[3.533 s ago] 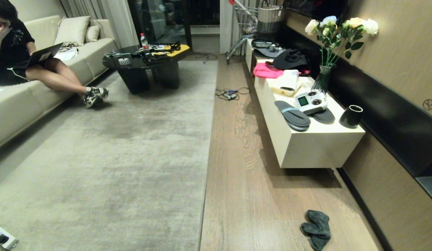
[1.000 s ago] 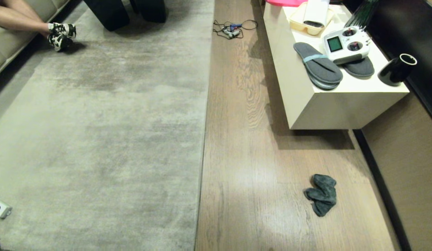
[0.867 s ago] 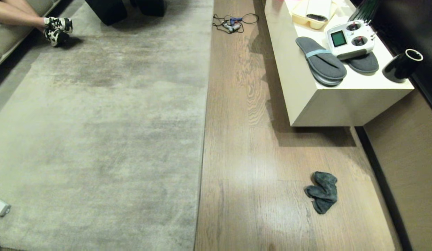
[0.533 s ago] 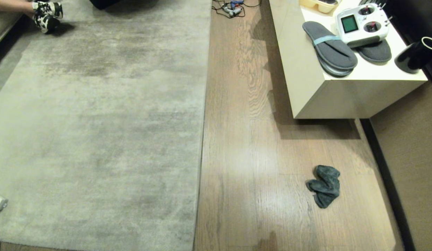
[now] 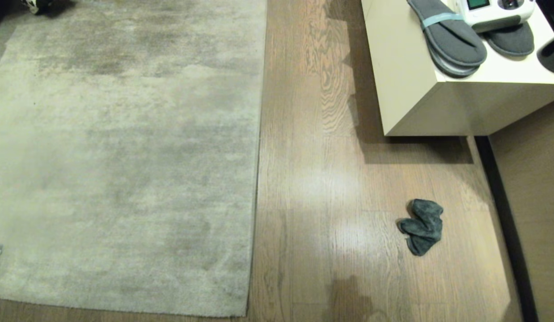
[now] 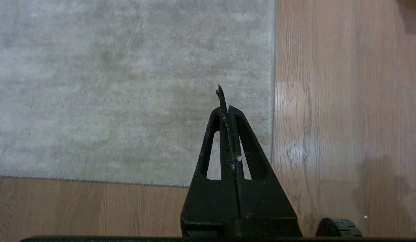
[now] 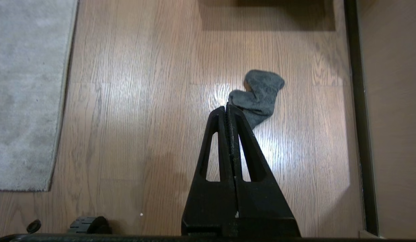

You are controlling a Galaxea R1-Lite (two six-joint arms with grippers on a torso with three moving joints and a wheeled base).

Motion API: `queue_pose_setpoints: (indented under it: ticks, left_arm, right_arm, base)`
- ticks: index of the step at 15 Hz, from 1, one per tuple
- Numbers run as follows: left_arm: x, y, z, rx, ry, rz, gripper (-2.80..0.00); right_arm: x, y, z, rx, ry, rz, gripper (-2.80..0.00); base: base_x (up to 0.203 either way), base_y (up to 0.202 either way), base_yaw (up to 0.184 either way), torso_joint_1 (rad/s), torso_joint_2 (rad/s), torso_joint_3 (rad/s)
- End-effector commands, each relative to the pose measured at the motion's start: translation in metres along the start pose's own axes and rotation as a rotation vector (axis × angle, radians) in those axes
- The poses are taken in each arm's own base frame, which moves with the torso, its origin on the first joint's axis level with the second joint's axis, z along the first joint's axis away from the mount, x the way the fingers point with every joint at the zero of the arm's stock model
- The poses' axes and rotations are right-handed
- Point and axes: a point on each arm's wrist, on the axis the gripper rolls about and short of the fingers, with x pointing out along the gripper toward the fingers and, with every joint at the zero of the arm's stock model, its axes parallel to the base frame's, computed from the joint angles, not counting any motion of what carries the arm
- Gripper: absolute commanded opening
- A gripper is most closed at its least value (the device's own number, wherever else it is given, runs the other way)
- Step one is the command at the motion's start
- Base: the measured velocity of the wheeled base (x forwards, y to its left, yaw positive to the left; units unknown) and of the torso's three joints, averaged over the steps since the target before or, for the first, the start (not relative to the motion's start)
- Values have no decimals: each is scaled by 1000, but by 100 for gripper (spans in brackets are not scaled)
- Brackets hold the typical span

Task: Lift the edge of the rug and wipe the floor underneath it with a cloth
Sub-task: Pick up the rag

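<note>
Head view shows one rug, its rug edge (image 5: 257,179) running straight to a square corner, one cloth (image 5: 422,226) crumpled on the floor (image 5: 330,188), and one pale cabinet (image 5: 420,103) carrying two grey slippers (image 5: 451,38) and one white controller (image 5: 491,9). Neither arm appears there.

In the left wrist view the left gripper (image 6: 224,101) hangs above the rug with its fingers (image 6: 241,134) pressed together, holding nothing; the rug edge (image 6: 273,101) lies just beside the fingertips, and the corner sits back toward the wrist.

In the right wrist view the right gripper (image 7: 227,109) has both fingers (image 7: 243,134) closed flat against each other, empty. The cloth (image 7: 260,95) lies just past the fingertips on bare floor (image 7: 144,101), well apart from the rug.
</note>
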Motion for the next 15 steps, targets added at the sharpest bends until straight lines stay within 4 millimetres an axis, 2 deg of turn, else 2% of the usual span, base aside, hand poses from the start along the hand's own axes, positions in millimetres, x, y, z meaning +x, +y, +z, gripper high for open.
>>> queue_pose_setpoints:
  ticks: [1,15]
  left_arm:
    - [0,0,0,-4,0,1,-280]
    - [0,0,0,-5,0,1,-280]
  right_arm:
    - [0,0,0,0,0,0,-280]
    - [0,0,0,0,0,0,-280]
  base:
    - [0,0,0,5,0,-202]
    - [0,0,0,3,2,-195]
